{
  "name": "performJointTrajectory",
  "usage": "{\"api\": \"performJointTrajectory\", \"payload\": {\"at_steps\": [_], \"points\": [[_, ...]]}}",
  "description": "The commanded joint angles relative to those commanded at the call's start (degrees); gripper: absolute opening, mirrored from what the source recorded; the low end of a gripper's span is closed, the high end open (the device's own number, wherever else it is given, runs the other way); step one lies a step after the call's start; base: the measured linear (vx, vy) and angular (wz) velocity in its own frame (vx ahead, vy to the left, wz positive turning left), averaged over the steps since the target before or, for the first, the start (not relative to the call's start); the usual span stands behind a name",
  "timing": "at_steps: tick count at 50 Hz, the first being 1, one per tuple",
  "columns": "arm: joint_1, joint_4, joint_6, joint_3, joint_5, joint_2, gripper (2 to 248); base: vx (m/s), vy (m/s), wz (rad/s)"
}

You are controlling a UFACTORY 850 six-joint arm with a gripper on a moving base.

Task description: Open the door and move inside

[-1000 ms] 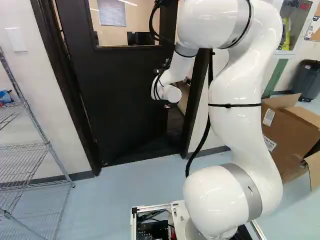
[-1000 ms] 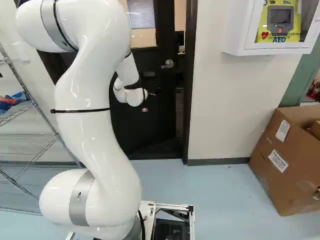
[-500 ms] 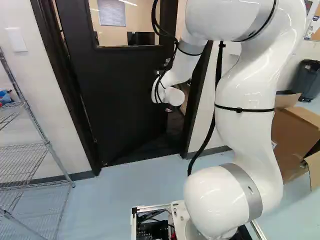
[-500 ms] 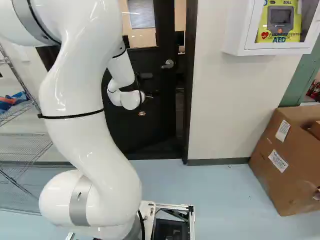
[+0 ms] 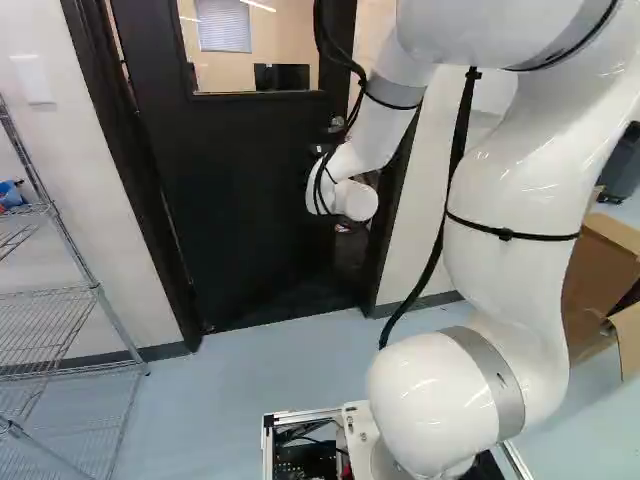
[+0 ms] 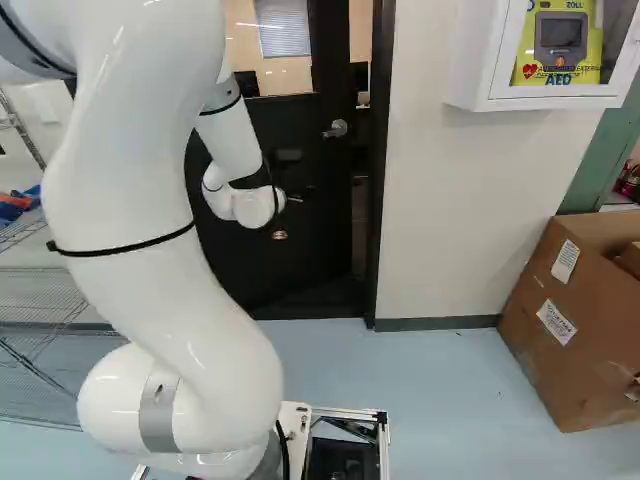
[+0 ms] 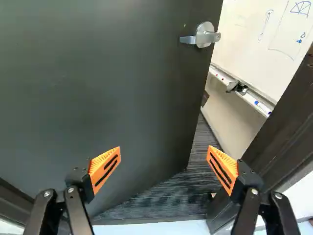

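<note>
Low against the dark door, my gripper (image 6: 281, 234) shows only as a small part under the white wrist in the right base view; the wrist hides most of it in the left base view. In the wrist view the gripper (image 7: 164, 169) is open, its orange pads wide apart with nothing between them. The black door (image 5: 240, 190) stands ajar, swung away into the room beyond, with a gap between its free edge and the door frame (image 6: 380, 170). Its silver lever handle (image 7: 203, 35) is ahead of the gripper, apart from the fingers. One finger appears before the door, the other before the frame side.
Beyond the gap are dark flooring (image 7: 171, 196) and a whiteboard (image 7: 264, 39) with a tray. A wire shelf (image 5: 50, 290) stands left of the doorway. Right of it are a wall-mounted AED cabinet (image 6: 490, 60) and an open cardboard box (image 6: 575, 330); a grey bin (image 5: 615, 165) is farther back.
My arm has folded back toward the base cameras, drawing the wrist slightly away from the door and lower in both base views. Base and door show no shift.
</note>
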Motion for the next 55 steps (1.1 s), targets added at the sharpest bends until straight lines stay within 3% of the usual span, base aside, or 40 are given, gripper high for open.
{"api": "performJointTrajectory", "payload": {"at_steps": [27, 55], "points": [[-0.50, -0.33, 0.00, 8.41, 0.00, 7.65, 247, 0.000, 0.000, 0.000], [-3.64, -0.33, 0.00, 16.30, 0.00, 15.42, 247, 0.000, 0.000, 0.000]]}}
